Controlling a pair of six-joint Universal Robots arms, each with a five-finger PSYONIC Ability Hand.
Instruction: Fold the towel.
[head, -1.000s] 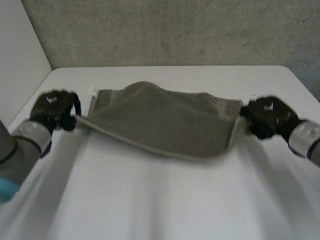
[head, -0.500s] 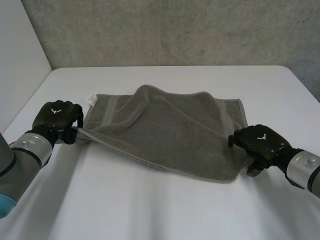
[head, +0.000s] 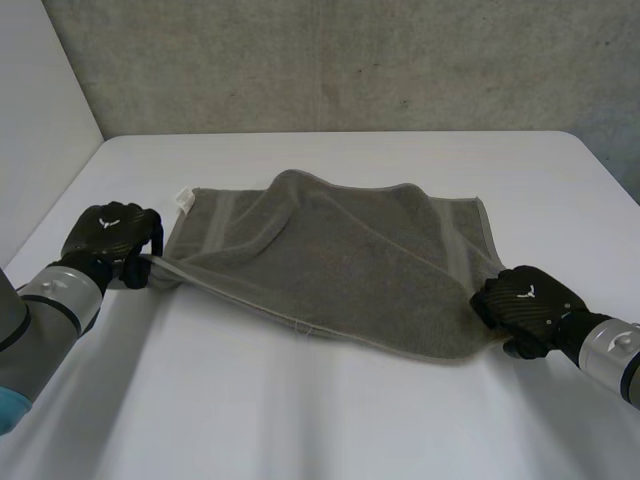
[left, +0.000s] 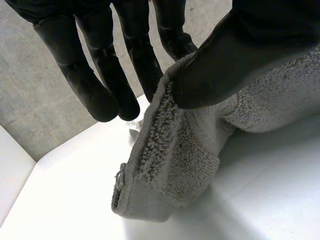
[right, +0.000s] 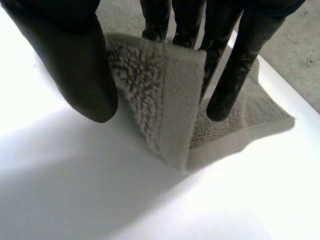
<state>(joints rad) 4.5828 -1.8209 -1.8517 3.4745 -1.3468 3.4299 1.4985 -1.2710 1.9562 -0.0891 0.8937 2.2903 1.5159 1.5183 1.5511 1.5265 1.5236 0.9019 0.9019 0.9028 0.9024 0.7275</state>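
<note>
towel (head: 340, 265), grey terry, lies spread across the middle of the white table (head: 300, 420), with a concrete wall (head: 350, 60) behind the table. starting at the left: the left hand (head: 112, 238) is at the towel's near left corner, and that corner is raised slightly off the table. a small white label (head: 186, 198) projects from the far left corner, just beside this hand. in the left wrist view the thumb (left: 235, 55) presses the hemmed edge against one finger behind the cloth, so the left hand is clamped on the towel; the remaining fingers (left: 95, 75) extend straight and clear of the cloth. the held corner droops below the pinch, and its tip reaches the table. from this hand the near edge runs in a slack line across the table toward the right. the middle of the towel is loose, with a rounded hump of cloth along the far edge. at the right, the right hand (head: 525, 303) sits low on the table at the towel's near right corner. in the right wrist view that corner is doubled over on itself and rises between the thumb (right: 75, 65) and the fingers (right: 235, 75), which close on it from either side; the right hand is clamped on the towel. the fold's lower point touches the table under the palm.
</note>
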